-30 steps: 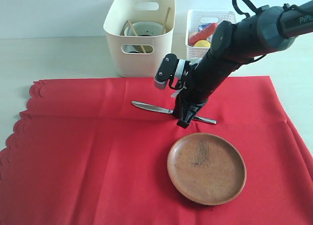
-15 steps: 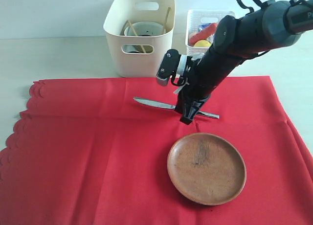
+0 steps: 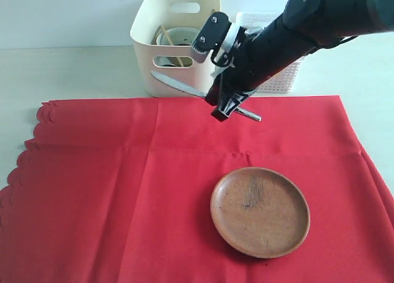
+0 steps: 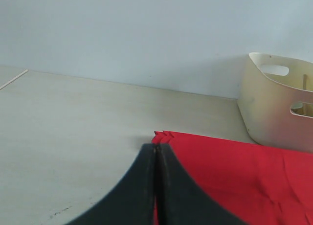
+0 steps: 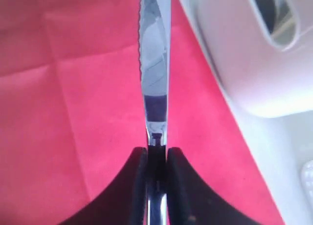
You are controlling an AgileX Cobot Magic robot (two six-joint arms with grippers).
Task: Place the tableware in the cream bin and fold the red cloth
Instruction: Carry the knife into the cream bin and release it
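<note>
- Pale tabletop [image 3: 74, 67], exterior view: I am seeing the red cloth [image 3: 123, 184] lying spread flat with the wooden plate [image 3: 260, 212] sitting on it. The right gripper [image 3: 226, 107] is holding the knife [image 3: 175, 86] in the air near the cream bin [image 3: 148, 61].
- Left wrist view: the left gripper [image 4: 156, 156] is sitting clenched on nothing, by the red cloth's corner.
- Right wrist view: I am watching the fingers [image 5: 137, 186] pinching the knife's handle, with the blade over the red cloth beside the cream bin.
</note>
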